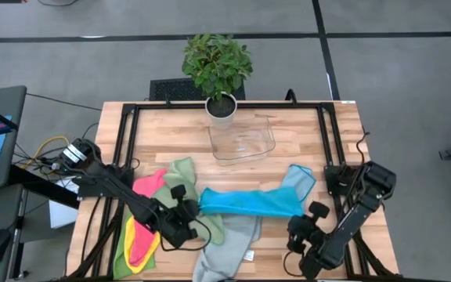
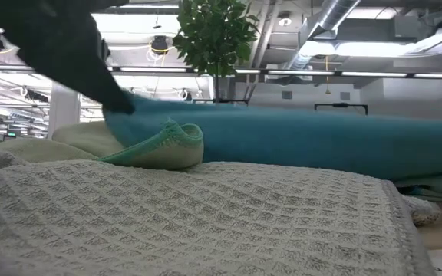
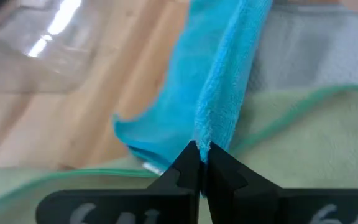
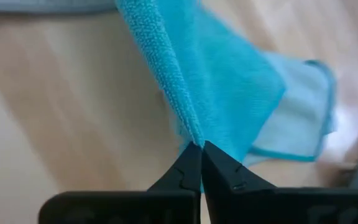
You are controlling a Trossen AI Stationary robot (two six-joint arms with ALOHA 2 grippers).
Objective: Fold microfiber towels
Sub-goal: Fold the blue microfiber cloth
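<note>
From above, the blue towel is stretched between the two arms over the front half of the table, the left gripper at one end and the right gripper at the other, with grey, green, pink and yellow towels heaped beneath and beside it; a sagging middle could drag on that heap and pull a loose cloth along. At table height the blue towel hangs just above a teal-edged fold, close enough to snag. The left wrist view shows that gripper clamped shut on only the very edge of the blue towel, so extra tension may pull it free. The right wrist view shows its gripper pinching the blue towel just as thinly; if either end slips, the fold would land crooked.
</note>
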